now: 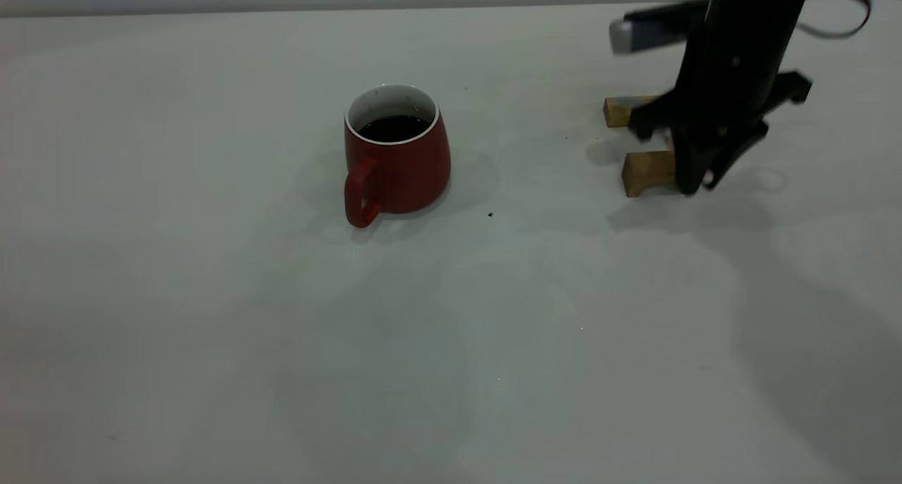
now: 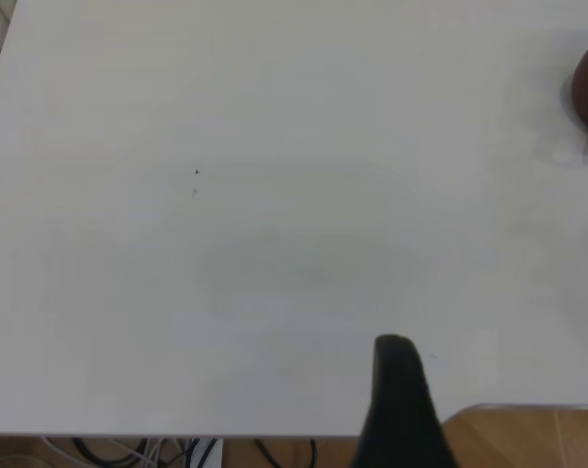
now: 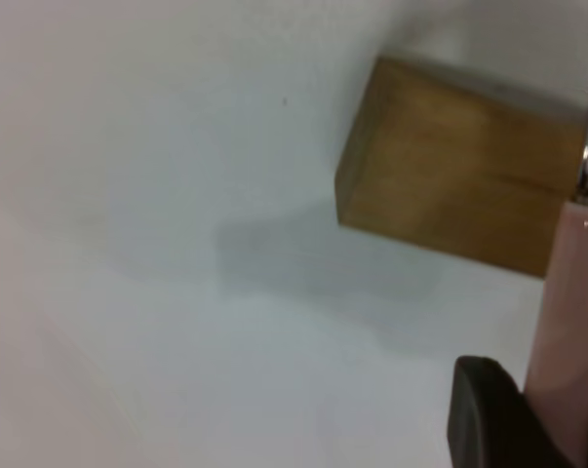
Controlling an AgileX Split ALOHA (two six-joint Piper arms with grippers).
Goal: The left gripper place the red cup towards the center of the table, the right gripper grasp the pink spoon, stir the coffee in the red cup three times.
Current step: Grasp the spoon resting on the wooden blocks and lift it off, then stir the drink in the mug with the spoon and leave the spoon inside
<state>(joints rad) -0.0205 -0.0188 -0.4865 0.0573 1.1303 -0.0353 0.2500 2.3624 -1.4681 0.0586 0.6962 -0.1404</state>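
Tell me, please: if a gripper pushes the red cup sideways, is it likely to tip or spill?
The red cup is wider at its base, so it would probably slide on the table rather than tip. The coffee sits well below the rim, so a slow push likely spills nothing. Pushing at the handle may turn it.

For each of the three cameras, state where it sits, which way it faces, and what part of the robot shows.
Exterior view: outside the rig, angled down at the pale grey table, dark red cup of black coffee, two tan wooden blocks; the right hand rises there.
Left wrist view: faces down on bare table near its edge; one dark finger shows.
Right wrist view: close above one block, the pale pink spoon beside a finger.
Shared: exterior and left wrist both catch the cup.
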